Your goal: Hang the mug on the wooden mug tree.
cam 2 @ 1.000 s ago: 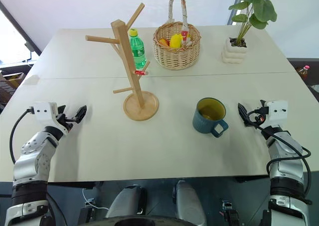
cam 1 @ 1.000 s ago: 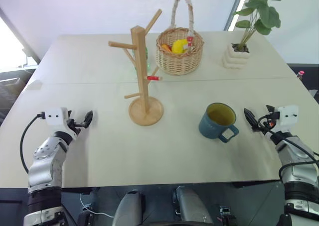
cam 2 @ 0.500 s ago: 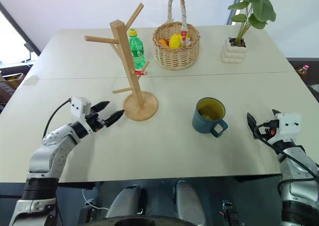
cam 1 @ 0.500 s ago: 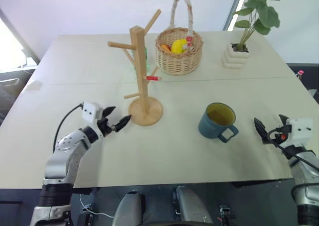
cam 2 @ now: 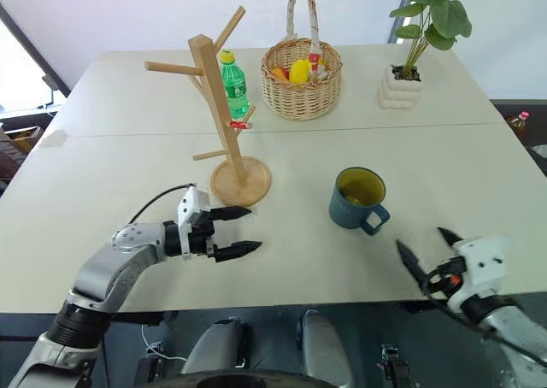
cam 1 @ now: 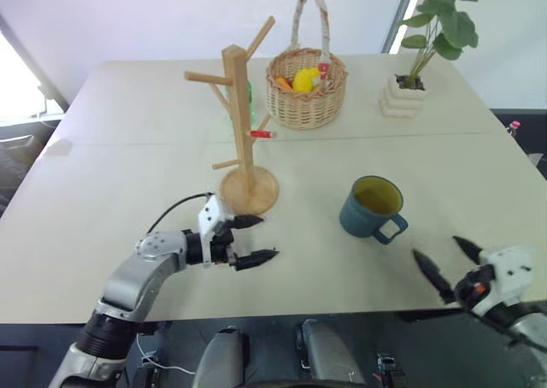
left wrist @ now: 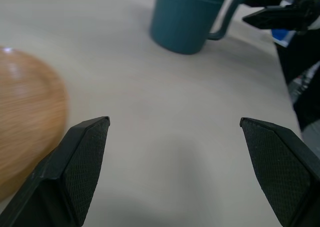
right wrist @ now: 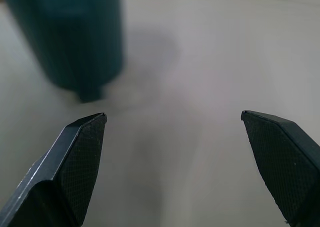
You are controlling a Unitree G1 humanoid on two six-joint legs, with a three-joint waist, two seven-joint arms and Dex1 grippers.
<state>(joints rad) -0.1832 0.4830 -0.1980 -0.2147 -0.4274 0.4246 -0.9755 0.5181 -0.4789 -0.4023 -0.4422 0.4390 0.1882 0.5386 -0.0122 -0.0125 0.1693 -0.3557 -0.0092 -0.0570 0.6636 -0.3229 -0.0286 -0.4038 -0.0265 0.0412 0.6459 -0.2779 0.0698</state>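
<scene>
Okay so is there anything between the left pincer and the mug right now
Nothing visible. The left pincer, open, points across bare table toward the mug. The mug tree stands off to the side of that line, its base close by the pincer.

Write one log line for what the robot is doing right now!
mug: upright on table, unheld | wooden mug tree: no mug hung | left gripper: open, near tree base | right gripper: open, near table edge

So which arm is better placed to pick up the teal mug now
Probably the right. The teal rounded mug turns its loop handle toward the open right pincer at the near table edge. The open left pincer hovers by the wooden mug tree's round base, facing the handleless side.
</scene>
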